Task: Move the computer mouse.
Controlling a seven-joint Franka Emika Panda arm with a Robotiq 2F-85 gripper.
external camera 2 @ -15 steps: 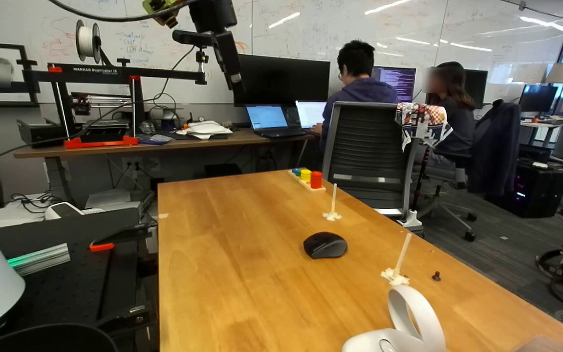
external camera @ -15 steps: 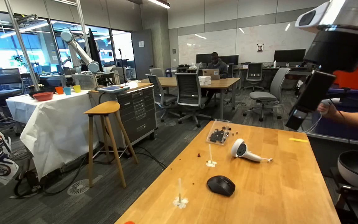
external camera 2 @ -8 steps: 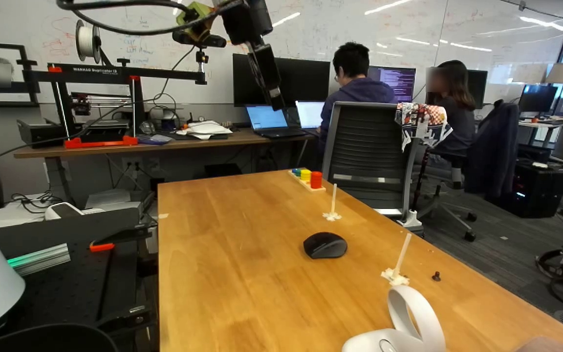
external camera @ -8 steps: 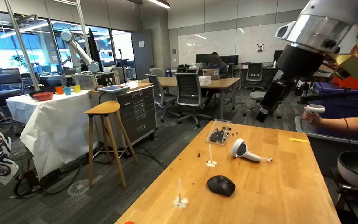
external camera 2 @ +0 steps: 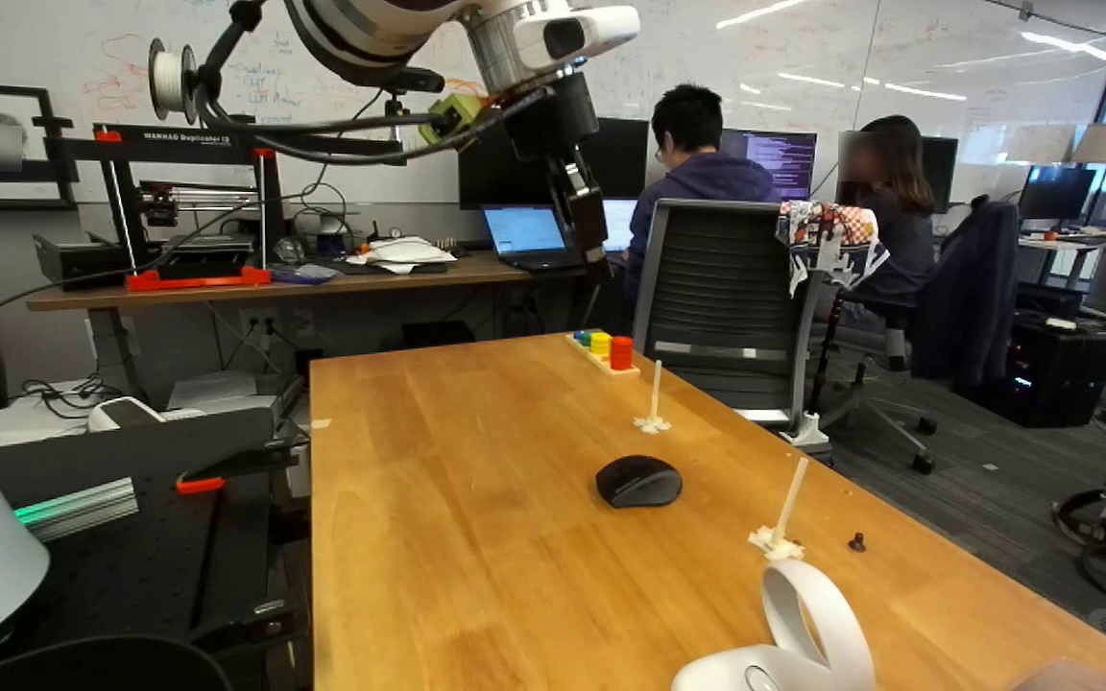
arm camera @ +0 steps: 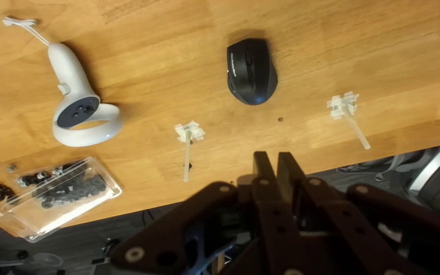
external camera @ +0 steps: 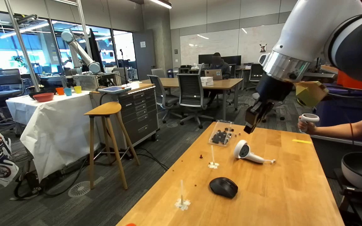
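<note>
Black two-finger claw [arm camera: 273,156] hangs in the air over the tan wooden table [arm camera: 159,68], fingers close together with a skinny gap between them, nothing pinched. Low-domed black plastic computer mouse [arm camera: 252,72] sits flat on the wood, well apart from the claw in both exterior views, so imo the grab hasn't begun.

What worries me: that gap looks narrower than the mouse. If the claw drops without spreading, my guess is it bonks the dome instead of straddling it, and a smooth curved shell could squirt sideways. Two thin pale sticks [arm camera: 187,156] stand near it in white tape [arm camera: 340,102]; a low sweep might snap or peel one. Ringed white plastic controller [arm camera: 69,70] could get clipped too if the approach swings wide.

Containers: clear plastic box [arm camera: 76,212] past the controller holds a heap of little black parts [arm camera: 78,191], with loose bits [arm camera: 0,191] outside it. Farther out, in an exterior view, a white-sided, black-lined round pan [external camera: 353,177], contents too dark to call. Way off on a white-draped table [external camera: 61,135]: red bowl [external camera: 44,97], orange cup [external camera: 60,91], blue cup [external camera: 68,92], yellow cup [external camera: 78,89]. Can't see what's in those.
</note>
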